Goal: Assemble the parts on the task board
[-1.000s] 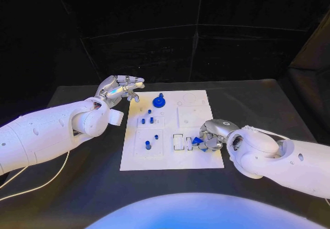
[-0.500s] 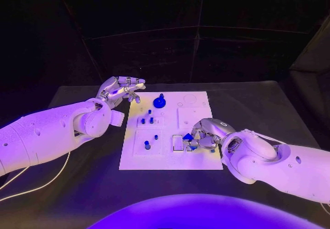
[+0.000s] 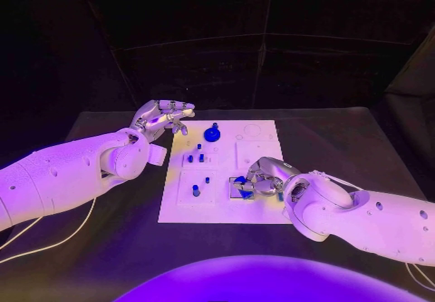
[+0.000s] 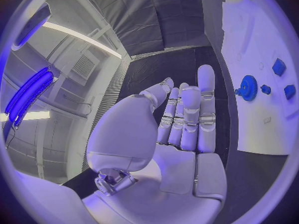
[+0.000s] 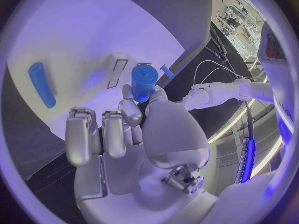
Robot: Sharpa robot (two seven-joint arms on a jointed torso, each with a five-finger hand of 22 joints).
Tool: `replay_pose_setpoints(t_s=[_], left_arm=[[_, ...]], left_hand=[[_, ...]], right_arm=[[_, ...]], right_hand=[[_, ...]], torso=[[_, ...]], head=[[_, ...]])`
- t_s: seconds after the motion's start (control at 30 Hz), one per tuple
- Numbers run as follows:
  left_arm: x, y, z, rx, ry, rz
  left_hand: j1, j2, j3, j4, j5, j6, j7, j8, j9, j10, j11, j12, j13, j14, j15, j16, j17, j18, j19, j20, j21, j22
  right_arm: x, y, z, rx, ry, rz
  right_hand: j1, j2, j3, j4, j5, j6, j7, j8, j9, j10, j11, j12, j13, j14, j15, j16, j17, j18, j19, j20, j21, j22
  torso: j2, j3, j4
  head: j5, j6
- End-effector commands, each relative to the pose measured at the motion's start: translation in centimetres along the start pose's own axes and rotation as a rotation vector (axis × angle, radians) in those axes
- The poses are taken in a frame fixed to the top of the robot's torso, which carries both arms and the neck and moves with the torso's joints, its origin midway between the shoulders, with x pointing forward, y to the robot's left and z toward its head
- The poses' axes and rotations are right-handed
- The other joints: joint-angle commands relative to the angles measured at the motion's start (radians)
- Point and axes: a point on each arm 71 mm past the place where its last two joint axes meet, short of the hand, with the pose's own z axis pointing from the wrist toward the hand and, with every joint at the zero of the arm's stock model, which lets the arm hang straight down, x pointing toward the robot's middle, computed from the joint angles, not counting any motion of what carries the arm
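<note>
A placing step is judged to be in hand: a small blue cylindrical part (image 5: 144,82) is pinched between the thumb and a finger of the right hand (image 3: 260,180), the remaining fingers (image 5: 79,134) being loosely curled beside it with nothing in them; the part is held just above the near region of the task board (image 3: 263,211), over a small rectangular recess (image 5: 116,69) outlined in the white plate; the next move is judged to call for the part to be lined up with its seat and lowered without tilting, though which seat is meant cannot be told; a longer blue part (image 5: 41,84) lies flat on the board, apart from the fingers; farther off, a blue gear (image 3: 212,133) stands on the board; beyond it, the left hand (image 3: 161,117) is held over the black surface (image 3: 109,239) just beside the board's far corner, its fingers (image 4: 182,115) extended side by side, nothing being held or touched.
</note>
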Motion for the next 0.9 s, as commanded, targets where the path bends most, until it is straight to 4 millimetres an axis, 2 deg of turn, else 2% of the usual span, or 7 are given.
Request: replay_pose_setpoints(t_s=[0.03,0.2,0.5,0.57,0.73,0.8,0.9], left_arm=[[0.2,-0.1,0.1,0.003,0.012,-0.009],[0.2,-0.1,0.1,0.003,0.013,-0.009],[0.3,-0.1,0.1,0.002,0.017,-0.011],[0.3,-0.1,0.1,0.002,0.017,-0.011],[0.4,-0.1,0.2,0.002,0.019,-0.012],[0.3,-0.1,0.1,0.002,0.019,-0.012],[0.3,-0.1,0.1,0.001,0.018,-0.012]], left_hand=[[0.003,0.003,-0.006,-0.001,0.004,-0.006,0.002,0.005,-0.001,-0.007,0.000,0.004,0.001,-0.007,0.000,-0.005,-0.001,0.014,0.000,0.002,-0.005,-0.001],[0.003,0.003,-0.006,-0.001,0.004,-0.006,0.002,0.005,-0.001,-0.007,0.000,0.004,0.001,-0.007,0.000,-0.005,-0.001,0.014,0.000,0.002,-0.005,-0.001],[0.003,0.003,-0.006,-0.001,0.004,-0.006,0.002,0.005,-0.001,-0.007,0.000,0.004,0.001,-0.007,0.000,-0.005,-0.001,0.014,0.000,0.002,-0.005,-0.001],[0.003,0.003,-0.006,-0.001,0.004,-0.006,0.002,0.005,-0.001,-0.007,0.000,0.004,0.001,-0.007,0.000,-0.005,-0.001,0.014,0.000,0.002,-0.005,-0.001],[0.002,0.003,-0.008,-0.001,0.004,-0.008,0.003,0.006,-0.001,-0.010,0.001,0.006,0.001,-0.008,0.000,-0.006,-0.005,0.014,0.001,0.003,-0.007,-0.002],[0.002,0.003,-0.008,-0.001,0.004,-0.008,0.003,0.006,-0.001,-0.010,0.001,0.006,0.001,-0.008,0.000,-0.006,-0.005,0.014,0.001,0.003,-0.007,-0.002],[0.002,0.003,-0.008,-0.001,0.004,-0.008,0.003,0.006,-0.001,-0.010,0.001,0.006,0.001,-0.008,0.000,-0.006,-0.005,0.014,0.001,0.003,-0.007,-0.002]], right_arm=[[0.3,-0.2,0.3,0.061,0.042,-0.012],[0.5,0.1,0.7,0.072,0.040,-0.038],[0.6,0.5,1.4,0.071,0.006,-0.075],[0.5,0.7,1.5,0.062,-0.004,-0.085],[0.5,1.0,1.6,0.045,-0.017,-0.101],[0.5,1.0,1.6,0.043,-0.020,-0.103],[0.5,1.1,1.7,0.042,-0.025,-0.108]], right_hand=[[-0.017,0.002,-0.009,0.000,-0.002,0.066,-0.057,0.006,0.047,0.044,-0.036,0.007,0.012,0.061,-0.009,0.010,0.021,-0.019,0.030,-0.009,0.007,0.168],[-0.032,0.007,-0.019,0.000,-0.011,0.071,-0.060,0.007,0.051,0.049,-0.039,0.006,0.017,0.062,-0.011,0.013,0.027,-0.020,0.031,-0.011,0.009,0.170],[-0.056,0.011,-0.047,0.000,-0.082,0.074,-0.063,0.009,0.060,0.054,-0.041,-0.006,0.023,0.061,-0.013,0.014,0.030,-0.020,0.030,-0.015,0.009,0.171],[-0.072,0.006,-0.064,0.000,-0.128,0.072,-0.062,0.010,0.063,0.052,-0.040,-0.015,0.020,0.060,-0.013,0.012,0.028,-0.019,0.029,-0.015,0.008,0.169],[-0.160,-0.022,-0.120,0.001,-0.286,0.062,-0.057,0.010,0.071,0.043,-0.036,-0.045,0.009,0.057,-0.009,0.003,0.015,-0.017,0.023,-0.011,0.002,0.163],[-0.189,-0.029,-0.124,0.001,-0.322,0.059,-0.056,0.011,0.074,0.041,-0.035,-0.051,0.008,0.056,-0.008,0.001,0.012,-0.017,0.022,-0.011,0.001,0.161],[-0.224,-0.042,-0.119,0.002,-0.348,0.054,-0.054,0.011,0.076,0.038,-0.034,-0.061,0.005,0.054,-0.007,-0.004,0.004,-0.015,0.018,-0.009,-0.004,0.156]], torso=[[0.000,0.0002,0.0006],[0.000,-0.0004,-0.0001],[0.000,-0.0008,0.0006],[0.000,-0.0011,0.0011],[0.001,-0.0011,-0.0002],[0.001,-0.0011,0.0000],[0.000,-0.0014,0.0001]], head=[[0.001,0.001],[0.001,0.002],[-0.002,0.003],[-0.005,0.003],[0.000,0.002],[0.000,0.002],[0.000,0.003]])
